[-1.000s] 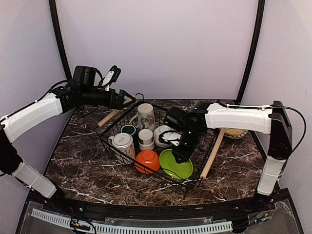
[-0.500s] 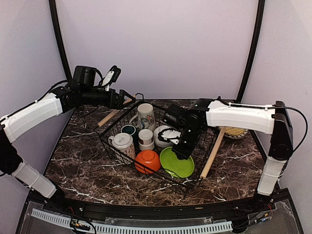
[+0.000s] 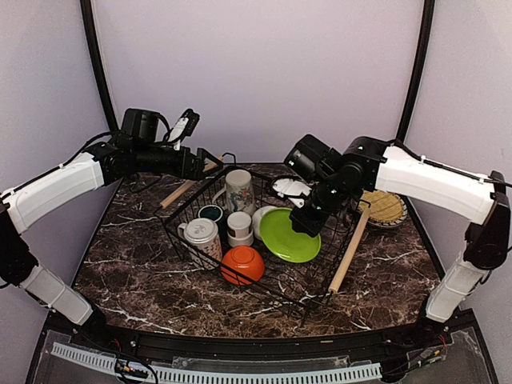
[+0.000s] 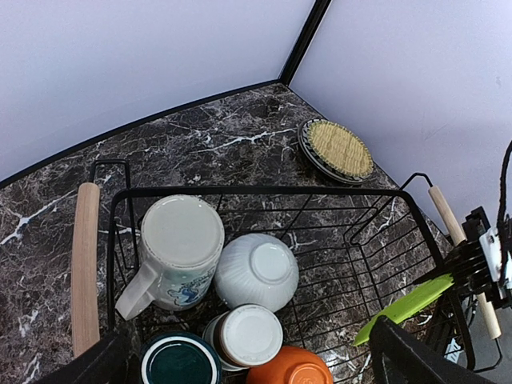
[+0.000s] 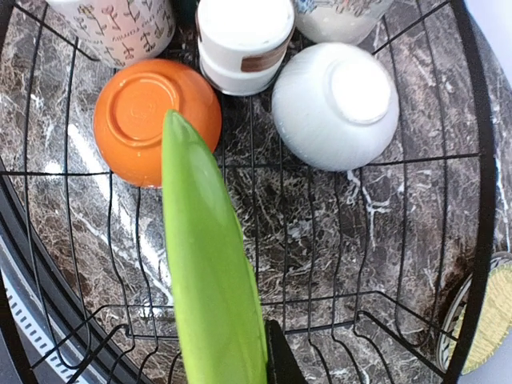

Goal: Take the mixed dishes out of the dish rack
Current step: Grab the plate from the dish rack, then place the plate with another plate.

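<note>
The black wire dish rack (image 3: 174, 232) stands mid-table. My right gripper (image 3: 309, 219) is shut on the rim of the lime-green plate (image 3: 289, 235) and holds it tilted above the rack's right half. The plate shows edge-on in the right wrist view (image 5: 210, 272). In the rack are an orange bowl (image 3: 242, 264), a white bowl (image 4: 256, 270), a small white cup (image 3: 239, 227), a dark green cup (image 3: 211, 213) and two patterned mugs (image 3: 239, 190) (image 3: 201, 237). My left gripper (image 4: 246, 340) is open and empty, high above the rack's far left corner.
A woven yellow plate (image 3: 385, 207) lies on a stack on the table right of the rack. The rack's wooden handles (image 3: 350, 252) (image 3: 182, 190) run along its right and far left sides. Black frame posts stand at the back corners.
My right gripper has lifted the lime-green plate off the rack floor, tilting it up. The left arm has not moved.
</note>
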Robot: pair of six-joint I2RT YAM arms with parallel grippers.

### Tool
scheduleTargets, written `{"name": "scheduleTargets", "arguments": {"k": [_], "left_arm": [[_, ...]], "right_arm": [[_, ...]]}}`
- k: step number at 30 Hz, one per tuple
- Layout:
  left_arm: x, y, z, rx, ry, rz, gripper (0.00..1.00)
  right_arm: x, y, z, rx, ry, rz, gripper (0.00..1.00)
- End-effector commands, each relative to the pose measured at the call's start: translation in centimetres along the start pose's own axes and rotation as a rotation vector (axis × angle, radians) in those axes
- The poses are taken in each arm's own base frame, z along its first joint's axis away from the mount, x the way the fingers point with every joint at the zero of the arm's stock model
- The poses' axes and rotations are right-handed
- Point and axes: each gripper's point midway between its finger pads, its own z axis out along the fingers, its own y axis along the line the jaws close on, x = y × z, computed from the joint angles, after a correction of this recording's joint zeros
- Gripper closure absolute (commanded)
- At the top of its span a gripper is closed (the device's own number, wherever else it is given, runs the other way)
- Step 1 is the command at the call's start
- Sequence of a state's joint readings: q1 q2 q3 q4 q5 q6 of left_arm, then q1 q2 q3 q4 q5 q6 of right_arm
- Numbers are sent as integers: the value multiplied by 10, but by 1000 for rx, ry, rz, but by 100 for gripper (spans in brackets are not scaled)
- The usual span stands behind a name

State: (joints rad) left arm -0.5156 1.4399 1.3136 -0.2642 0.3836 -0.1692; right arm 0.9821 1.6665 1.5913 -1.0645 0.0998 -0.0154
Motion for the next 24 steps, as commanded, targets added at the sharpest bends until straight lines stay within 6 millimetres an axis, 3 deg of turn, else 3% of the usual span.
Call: {"name": "scheduleTargets", "arguments": {"k": [1,7,15,20,24], "left_arm": [[-2,-6,-1,17,11,-7,1],[-1,-7,-1,19,13,-7,1],[-2,-7,-1,20,11,-8,1],[-3,-7,-2,17,10,-6,1],[-3,-9,-2,27,10,-8,1]], "right_arm": [[-28,-12,-35,57,-185,6,100],[-48,-28,-73,86,-383,62,100],[-59,-79,-153,128,-758,304,100],[-32,-132,-190,157,-974,588,100],[13,-183,-197,229,-1050,887,100]]}}
